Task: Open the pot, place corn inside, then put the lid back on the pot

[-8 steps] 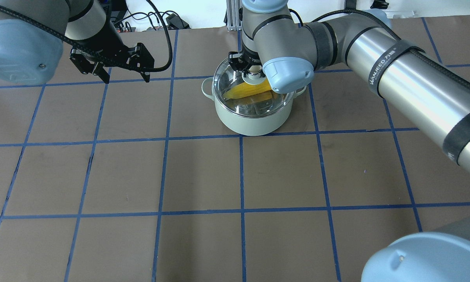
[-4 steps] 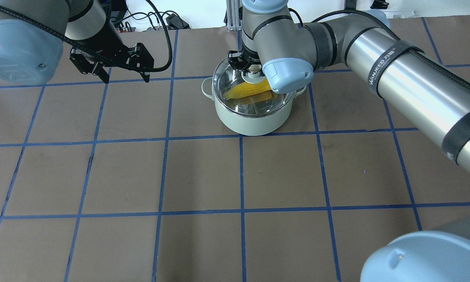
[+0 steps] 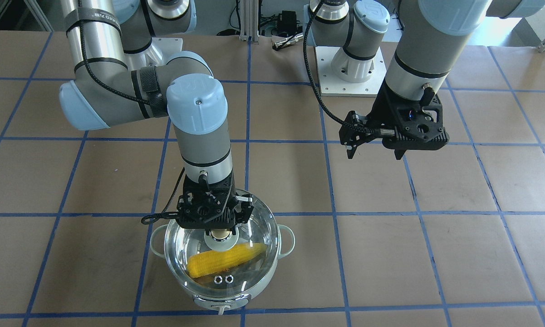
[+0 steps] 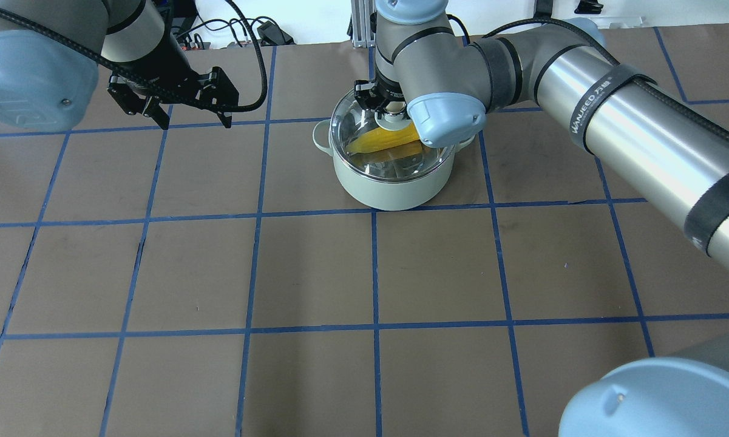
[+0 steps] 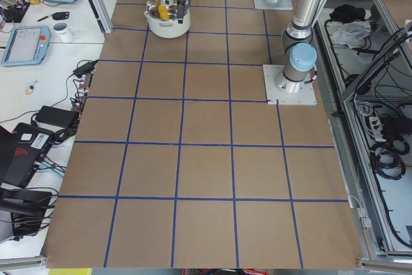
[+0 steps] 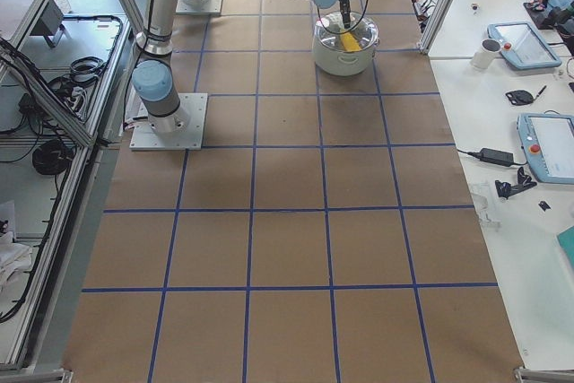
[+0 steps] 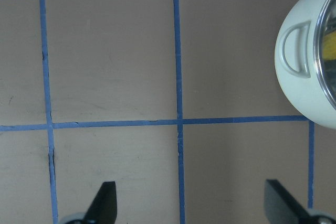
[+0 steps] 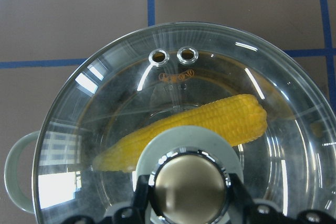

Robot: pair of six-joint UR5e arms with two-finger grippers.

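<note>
The pale mint-green pot (image 4: 388, 188) stands at the far middle of the table and shows in the front view (image 3: 236, 302). The clear glass lid (image 3: 254, 227) sits on it, level. The yellow corn (image 3: 227, 259) lies inside under the glass and shows in the right wrist view (image 8: 220, 119). My right gripper (image 3: 218, 229) points straight down over the lid. Its fingers hug the beige knob (image 8: 188, 184) on both sides with no gap. My left gripper (image 3: 374, 154) hangs open and empty above the table, well off to the pot's side. Its wrist view shows the pot's handle (image 7: 295, 51).
The table is brown paper with a blue tape grid. Cables and a metal post (image 4: 361, 24) lie behind the pot at the far edge. The right arm's forearm (image 4: 643, 133) stretches high over the right half of the table.
The right arm's elbow and forearm have shifted slightly. The lid, pot and corn have stayed in place. The left arm has not moved.
</note>
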